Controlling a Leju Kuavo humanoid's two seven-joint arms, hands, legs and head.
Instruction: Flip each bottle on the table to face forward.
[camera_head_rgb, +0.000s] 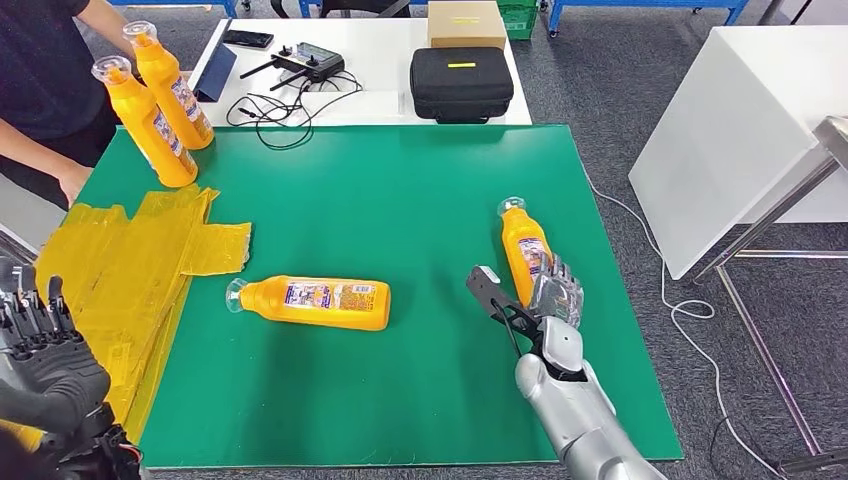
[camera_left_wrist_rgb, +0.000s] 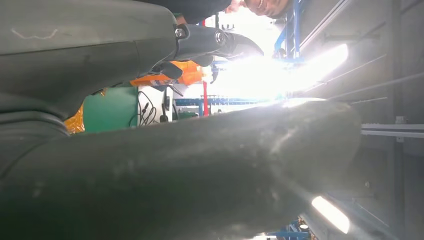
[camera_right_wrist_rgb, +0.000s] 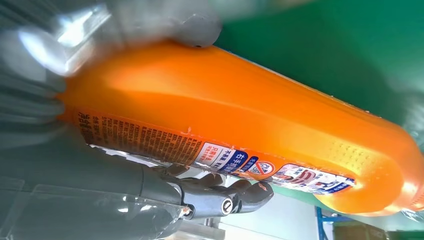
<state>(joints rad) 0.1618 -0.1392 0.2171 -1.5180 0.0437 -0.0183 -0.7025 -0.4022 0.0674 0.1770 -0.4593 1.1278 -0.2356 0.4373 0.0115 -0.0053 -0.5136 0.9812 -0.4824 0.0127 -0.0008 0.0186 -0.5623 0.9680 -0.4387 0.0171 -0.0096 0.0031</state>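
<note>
Bottles on a green table (camera_head_rgb: 400, 400), grey carpet around it.
Right hand (camera_head_rgb: 556, 292) is open at one orange bottle (camera_head_rgb: 526, 255) lying near the right edge; another (camera_head_rgb: 312, 302) lies mid-table, two (camera_head_rgb: 160, 100) stand far left. Left hand (camera_head_rgb: 35, 340) hangs open, holding nothing.

Hidden or unclear — for your check:
- Right hand (camera_head_rgb: 556, 292): fingers lie straight alongside the far-right bottle (camera_head_rgb: 525, 250), covering its base (label print there unreadable).
- Left hand (camera_head_rgb: 40, 345): cut off by the frame edge; open and empty.
- Person (camera_head_rgb: 45, 70): cropped — torso only.
</note>
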